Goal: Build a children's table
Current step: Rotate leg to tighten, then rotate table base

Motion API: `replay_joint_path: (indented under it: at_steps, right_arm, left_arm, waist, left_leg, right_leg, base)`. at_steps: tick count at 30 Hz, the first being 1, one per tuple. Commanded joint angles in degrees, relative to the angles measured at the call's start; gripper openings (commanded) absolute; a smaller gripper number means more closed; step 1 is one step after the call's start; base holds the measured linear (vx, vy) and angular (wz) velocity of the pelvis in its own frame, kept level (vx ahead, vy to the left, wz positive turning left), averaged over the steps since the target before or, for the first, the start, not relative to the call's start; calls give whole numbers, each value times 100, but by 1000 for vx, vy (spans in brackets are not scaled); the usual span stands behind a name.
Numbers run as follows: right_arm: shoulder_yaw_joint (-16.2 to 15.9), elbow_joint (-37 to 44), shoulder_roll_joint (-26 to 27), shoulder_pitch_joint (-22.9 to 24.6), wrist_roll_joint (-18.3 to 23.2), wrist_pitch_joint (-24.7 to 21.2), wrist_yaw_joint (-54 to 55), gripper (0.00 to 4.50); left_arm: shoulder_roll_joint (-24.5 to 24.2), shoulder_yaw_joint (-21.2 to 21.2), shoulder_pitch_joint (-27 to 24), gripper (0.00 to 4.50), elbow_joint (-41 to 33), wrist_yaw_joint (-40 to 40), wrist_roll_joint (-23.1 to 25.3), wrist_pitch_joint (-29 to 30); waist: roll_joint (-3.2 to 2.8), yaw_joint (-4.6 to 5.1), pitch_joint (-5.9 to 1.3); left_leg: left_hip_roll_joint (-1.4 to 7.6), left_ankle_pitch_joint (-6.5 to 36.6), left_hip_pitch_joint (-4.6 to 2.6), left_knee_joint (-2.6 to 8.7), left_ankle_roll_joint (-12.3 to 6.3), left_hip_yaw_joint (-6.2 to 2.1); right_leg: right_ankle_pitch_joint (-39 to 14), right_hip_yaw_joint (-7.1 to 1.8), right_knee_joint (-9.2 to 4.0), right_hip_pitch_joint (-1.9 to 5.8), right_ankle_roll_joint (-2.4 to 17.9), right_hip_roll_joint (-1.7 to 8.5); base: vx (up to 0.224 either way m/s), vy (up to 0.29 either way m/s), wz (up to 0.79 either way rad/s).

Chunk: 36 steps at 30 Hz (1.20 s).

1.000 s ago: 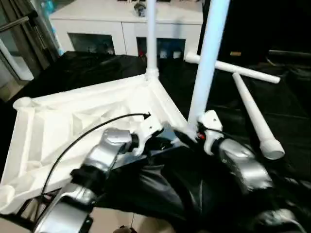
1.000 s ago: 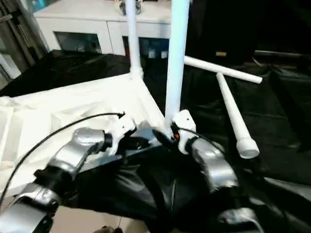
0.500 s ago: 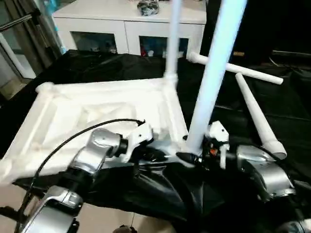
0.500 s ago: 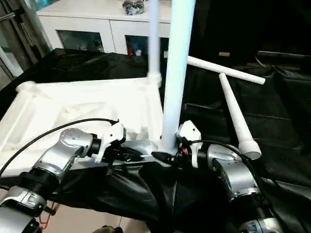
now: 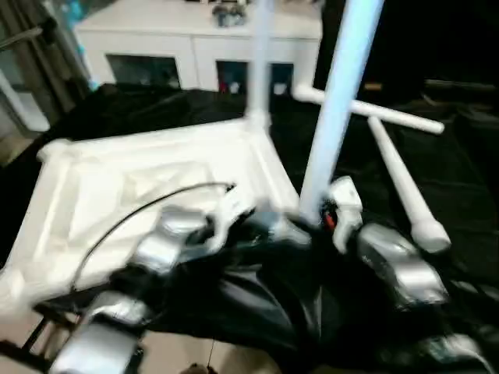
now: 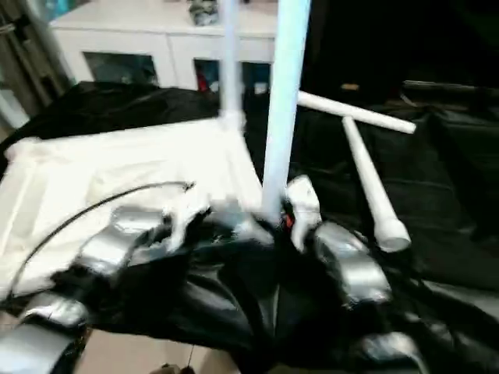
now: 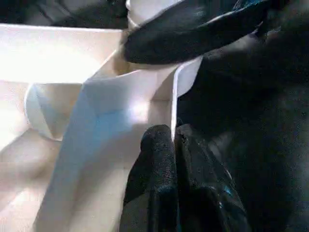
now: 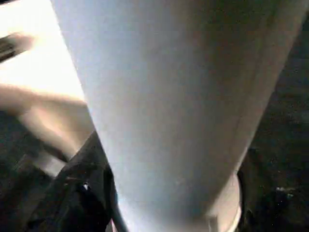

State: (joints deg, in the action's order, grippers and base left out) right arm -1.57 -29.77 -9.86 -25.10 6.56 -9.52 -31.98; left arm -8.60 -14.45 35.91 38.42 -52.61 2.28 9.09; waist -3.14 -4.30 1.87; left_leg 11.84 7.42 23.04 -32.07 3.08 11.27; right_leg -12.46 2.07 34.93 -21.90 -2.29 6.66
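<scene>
White ribbed plastic, the rectangular tabletop (image 5: 148,187) lies upside down on the black cloth (image 5: 437,179), its underside facing up, spreading across the left and middle of the head views. At its far right corner one long white tubular leg (image 5: 260,62) already stands upright in a round socket.

Moving right along the near edge, the left gripper (image 7: 170,145) sits at the tabletop's near right corner. Its two black fingers (image 7: 157,159) are pressed almost together on the thin white edge wall of the tabletop, pinching it, with a round corner socket (image 7: 48,111) just beside them in the left wrist view. In my judgement this hand is steadying the top.

Just beside it, the second white tubular leg (image 5: 339,109) rises nearly upright, leaning slightly to the right at the top, its long axis vertical and its lower end at the near right corner. The right gripper (image 5: 323,214) is at the foot of this leg, so the right arm is the nearer one; the leg fills the right wrist view, but whether the fingers are clamped on it I cannot tell. The coming move likely depends on keeping the leg's axis in line with the socket below it.

Farther right, two more white tubular legs (image 5: 401,183) lie flat on the cloth, well apart from both grippers.
</scene>
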Motion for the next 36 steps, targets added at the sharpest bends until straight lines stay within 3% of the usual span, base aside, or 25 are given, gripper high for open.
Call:
replay_joint_path:
  at_steps: [1, 3, 6, 7, 12, 17, 19, 21, 22, 24, 25, 26, 27, 28, 29, 32, 35, 36]
  right_arm:
    - [-194, -474, 444, -10, -78, -173, 576, 270]
    - [-105, -788, 690, -177, -127, -165, 1111, 270]
    - [-179, -929, 797, -277, -296, 57, 1152, 270]
    - [-183, -943, 808, -288, -304, 86, 1130, 326]
    - [-157, -983, 783, -346, -349, 234, 1073, 375]
    - [-197, -344, 404, -119, -424, 305, 1018, 375]
    - [8, 394, 237, 193, -228, 73, 982, 375]
    - [124, 944, 140, 488, -101, -91, 914, 375]
    - [164, 1178, 101, 631, -70, -167, 911, 375]
    - [207, 1554, 68, 900, -32, -288, 939, 375]
    - [209, 1580, 68, 921, -31, -295, 946, 375]
    - [209, 1773, 83, 1078, -12, -372, 995, 375]
    - [207, 1799, 86, 1098, -9, -386, 1000, 375]
    - [167, 1944, 124, 1227, -13, -481, 1041, 383]
    - [125, 1897, 164, 1240, -64, -531, 1098, 386]
    - [44, 1862, 191, 1248, -167, -656, 1215, 386]
    - [-74, 1880, 209, 1207, -307, -899, 1319, 386]
    - [-99, 1845, 220, 1132, -303, -964, 1298, 386]
  left_arm:
    - [357, 230, 320, 0, 118, 830, -91, -25]
    - [587, 283, 434, 0, 272, 1264, -46, 36]
    - [707, 179, 354, 0, 163, 1184, 12, 87]
    - [718, 163, 336, 0, 142, 1156, 15, 94]
    - [664, 79, 253, 0, 131, 1046, 50, 30]
    - [546, 78, 303, 0, 307, 1134, 149, -165]
    - [565, 203, 461, 0, 593, 1471, 201, -358]
    - [610, 312, 578, 0, 822, 1680, 191, -531]
    - [635, 351, 630, 0, 922, 1742, 178, -620]
    - [700, 413, 702, 0, 1077, 1848, 145, -788]
    - [705, 417, 706, 0, 1089, 1858, 145, -808]
    - [759, 455, 741, 0, 1166, 1908, 121, -977]
    - [767, 460, 745, 0, 1174, 1912, 117, -1000]
    - [840, 557, 771, 28, 1193, 1904, 1, -1191]
    - [866, 600, 758, 45, 1116, 1766, -99, -1214]
    - [871, 607, 735, 67, 1021, 1554, -203, -1242]
    - [639, 483, 641, 99, 747, 1836, 73, -1315]
    - [415, 533, 538, 99, 458, 2113, 219, -1200]
  waist:
    - [90, 25, -282]
    - [90, 33, -296]
    - [83, 16, -306]
    - [86, 12, -315]
    - [79, 9, -312]
    - [121, -25, -298]
    - [144, -50, -300]
    - [111, -80, -305]
    - [131, -77, -314]
    - [72, -70, -324]
    - [114, -61, -342]
    - [54, -61, -363]
    - [72, -60, -358]
    - [68, -76, -380]
    - [10, -87, -399]
    - [24, -109, -446]
    - [62, -103, -418]
    - [48, -98, -410]
  left_leg:
    - [69, 2232, -197, 384, 209, -64]
    - [57, 2196, -190, 384, 194, -65]
    - [58, 2089, -166, 373, 124, -62]
    - [51, 2021, -154, 364, 69, -61]
    - [56, 1942, -149, 363, -23, -56]
    - [70, 2024, -154, 377, -23, -59]
    - [68, 1970, -155, 374, -52, -56]
    - [62, 1934, -151, 376, -46, -65]
    - [58, 1906, -138, 373, -53, -68]
    - [51, 1739, -108, 376, -57, -85]
    - [52, 1668, -117, 352, -87, -73]
    - [49, 1507, -119, 337, -126, -70]
    - [49, 1454, -119, 327, -164, -63]
    - [51, 1302, -120, 300, -243, -60]
    - [50, 1104, -120, 279, -314, -61]
    - [42, 606, -88, 198, -556, -56]
    - [50, 705, -76, 201, -644, -42]
    - [56, 790, -83, 211, -639, -44]
  right_leg:
    - [-1683, -96, -542, 59, 1020, 109]
    - [-1640, -87, -543, 70, 994, 103]
    - [-1396, -81, -546, 88, 976, 104]
    - [-1288, -76, -533, 106, 975, 101]
    - [-1150, -66, -521, 113, 1026, 92]
    - [-1412, -80, -552, 111, 892, 101]
    - [-1349, -88, -556, 114, 812, 88]
    - [-1290, -92, -551, 124, 723, 81]
    - [-1223, -81, -548, 129, 686, 80]
    - [-979, -69, -527, 152, 703, 76]
    - [-737, -69, -518, 146, 780, 76]
    - [-451, -61, -488, 151, 894, 72]
    - [-314, -62, -493, 148, 931, 63]
    - [3, -60, -460, 163, 1006, 69]
    - [349, -50, -424, 167, 1094, 70]
    - [1177, -26, -327, 168, 1353, 63]
    - [934, -21, -333, 169, 1345, 75]
    - [791, -23, -349, 162, 1316, 77]
  base:
    - [0, 0, 0]
    - [0, 0, 0]
    - [0, 0, 0]
    - [0, 0, 0]
    - [0, 0, 0]
    - [0, 0, 0]
    - [0, 0, 0]
    - [0, 0, 0]
    - [0, 0, 0]
    - [0, 0, 0]
    - [0, 0, 0]
    - [0, 0, 0]
    - [0, 0, 0]
    - [0, 0, 0]
    - [0, 0, 0]
    - [0, 0, 0]
    - [0, 0, 0]
    - [0, 0, 0]
